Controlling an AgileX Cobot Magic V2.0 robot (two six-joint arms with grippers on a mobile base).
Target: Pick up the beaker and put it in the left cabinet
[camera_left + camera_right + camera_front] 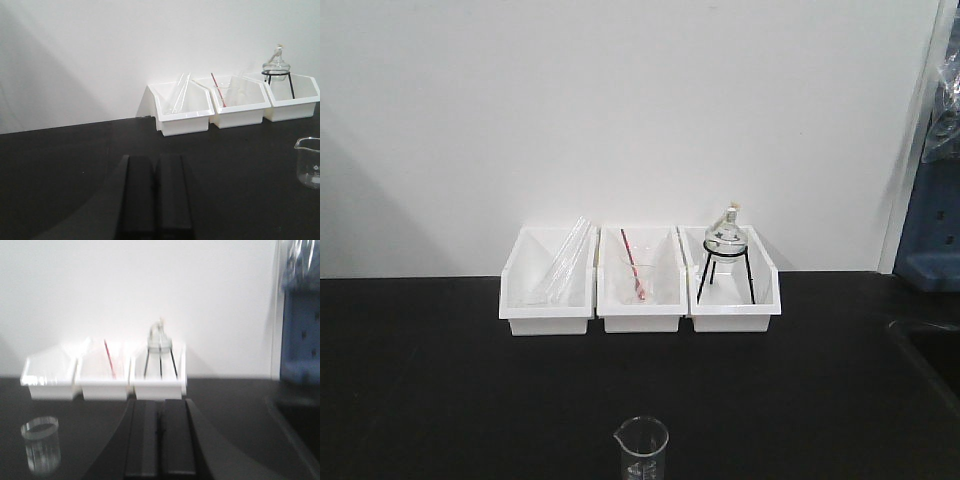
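The beaker (641, 447) looks light, slick and breakable, so hold its mid-wall gently; left gripper (155, 197) and right gripper (160, 437) are both closed, empty.

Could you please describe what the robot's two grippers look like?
The left gripper has two flat, rectangular matte black fingers on a dark base with curved sides. The right gripper looks the same, though blurrier. No cables or markings show; the arms are out of view.
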